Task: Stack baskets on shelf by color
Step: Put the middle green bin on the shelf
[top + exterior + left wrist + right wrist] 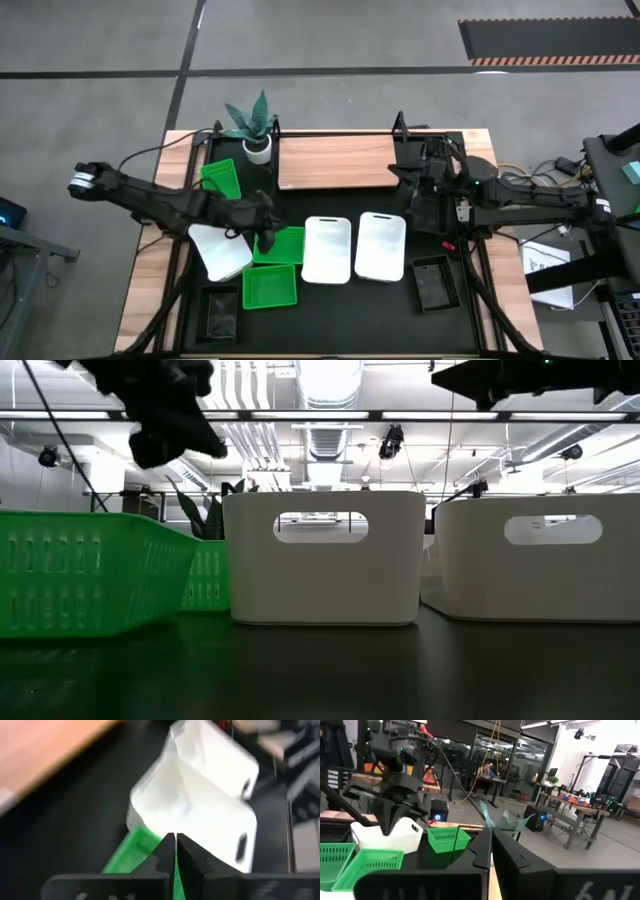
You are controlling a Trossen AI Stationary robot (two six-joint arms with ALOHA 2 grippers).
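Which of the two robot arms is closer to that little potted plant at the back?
The left. Its gripper hangs over the green baskets just in front of the potted plant; the right gripper sits across the wooden shelf, at its far end.

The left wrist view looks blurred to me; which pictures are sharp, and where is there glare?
Left wrist view: motion-blurred, the white baskets smeared, though the closed fingers stay fairly crisp. Low view: sharp on the white basket, with bright ceiling lights behind and the arms overhead as dark silhouettes. Right wrist view: the room is clear, the near fingers dark and soft. High view: evenly lit, no strong glare.
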